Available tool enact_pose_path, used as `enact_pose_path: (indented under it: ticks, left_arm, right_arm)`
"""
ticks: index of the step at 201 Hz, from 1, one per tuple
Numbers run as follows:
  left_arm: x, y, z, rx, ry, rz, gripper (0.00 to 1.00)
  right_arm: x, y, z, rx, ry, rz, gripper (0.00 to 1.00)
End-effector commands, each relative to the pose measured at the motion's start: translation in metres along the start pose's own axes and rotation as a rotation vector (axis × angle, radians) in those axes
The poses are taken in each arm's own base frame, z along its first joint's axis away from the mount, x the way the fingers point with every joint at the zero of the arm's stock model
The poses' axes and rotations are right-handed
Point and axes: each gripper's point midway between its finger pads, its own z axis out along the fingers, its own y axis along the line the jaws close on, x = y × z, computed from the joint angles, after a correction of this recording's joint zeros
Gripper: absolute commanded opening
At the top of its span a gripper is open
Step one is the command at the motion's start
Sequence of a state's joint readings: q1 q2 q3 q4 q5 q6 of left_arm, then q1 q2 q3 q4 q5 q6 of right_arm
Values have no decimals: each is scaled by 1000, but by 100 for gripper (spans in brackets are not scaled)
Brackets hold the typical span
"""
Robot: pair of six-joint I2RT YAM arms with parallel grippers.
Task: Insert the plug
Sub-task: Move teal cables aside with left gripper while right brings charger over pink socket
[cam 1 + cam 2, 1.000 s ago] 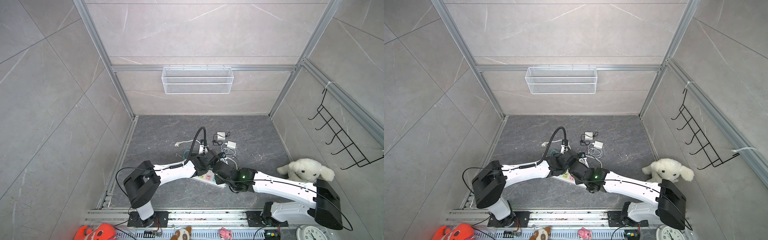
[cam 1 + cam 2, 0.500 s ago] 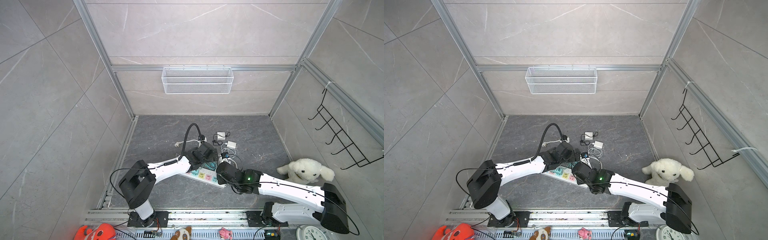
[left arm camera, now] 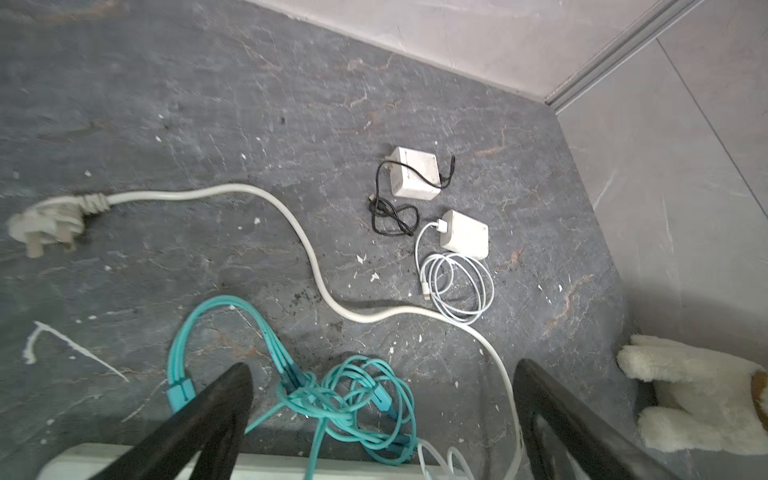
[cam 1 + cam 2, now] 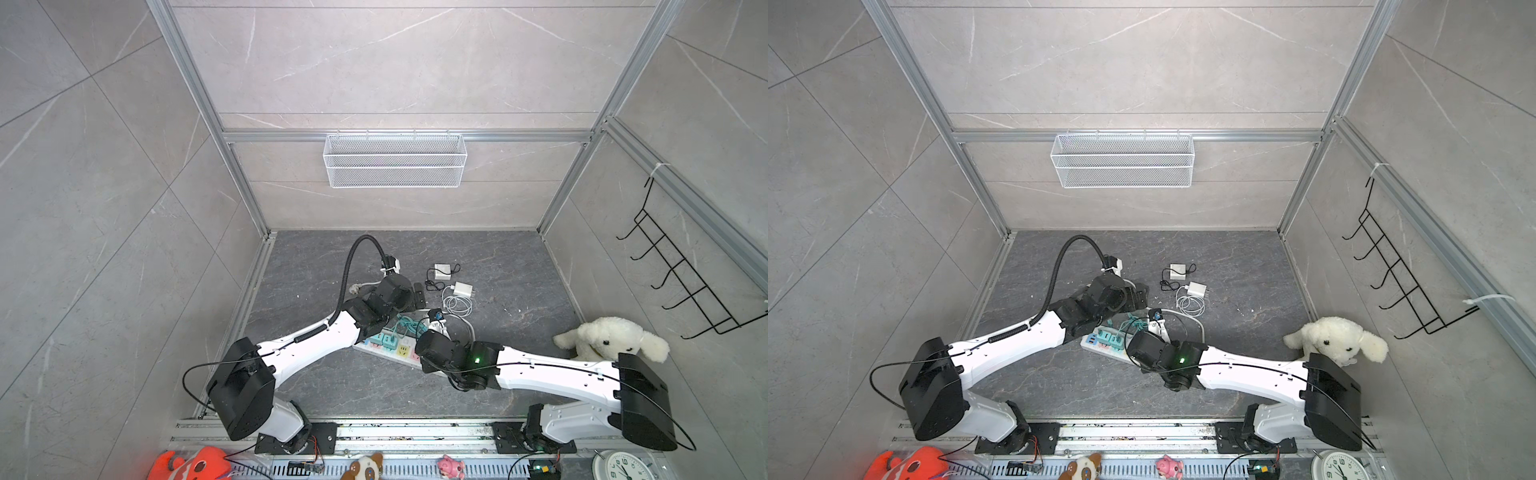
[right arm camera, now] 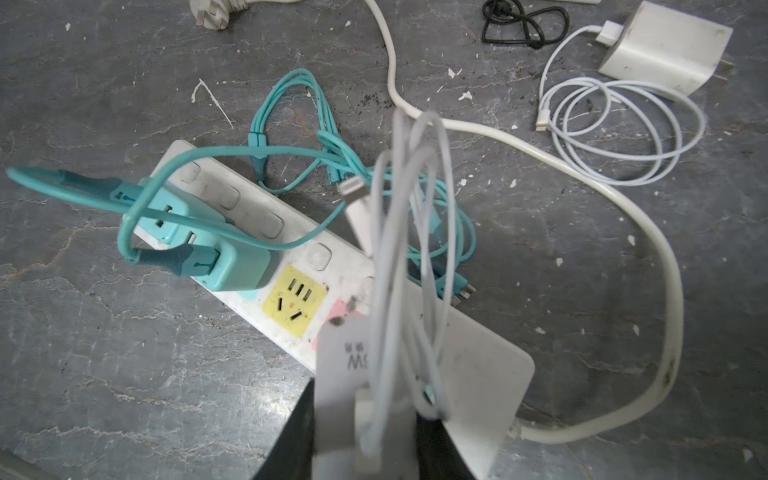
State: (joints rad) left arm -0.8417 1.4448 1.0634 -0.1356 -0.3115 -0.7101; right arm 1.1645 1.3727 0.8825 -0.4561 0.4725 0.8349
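right gripper [image 5: 365, 440] clenching cable-wrapped white charger [image 5: 337, 370] at lower centre, hovering above power strip [image 5: 249, 208]; left gripper [image 3: 380, 374] gaping wide, released

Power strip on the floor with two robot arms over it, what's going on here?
The right gripper is shut on a white charger block wrapped in white cable, holding it over the long white power strip by the free yellow socket. It is not plugged in yet. Two teal adapters already sit in the strip. The left gripper hangs open, holding nothing.
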Motion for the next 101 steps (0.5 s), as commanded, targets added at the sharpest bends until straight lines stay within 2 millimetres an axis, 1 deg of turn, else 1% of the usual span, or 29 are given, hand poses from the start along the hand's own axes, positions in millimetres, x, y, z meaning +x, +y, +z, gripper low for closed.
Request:
enact_pose_path:
  ticks: [1,21,36,62,83,101]
  left_arm:
    - [-15,41,-19,-78,-45,4,100]
    - [-16,84,-28,-134,-41,-53,100]
    - [-13,105,-36,-180,-37,-58,100]
    - [-5,123,-44,-203,-35,-67,100]
    - [2,134,-45,-202,-37,-85,100]
    - [7,145,-46,-197,-36,-134,100]
  right_arm:
    - [-20,7,-7,61,-100,69,9]
    - [-21,14,-8,105,-133,87,9]
    - [-23,19,-8,143,-167,113,11]
    - [-23,31,-5,183,-193,148,11]
    - [-20,34,-1,226,-182,152,11]
    - [-16,37,3,239,-176,167,10]
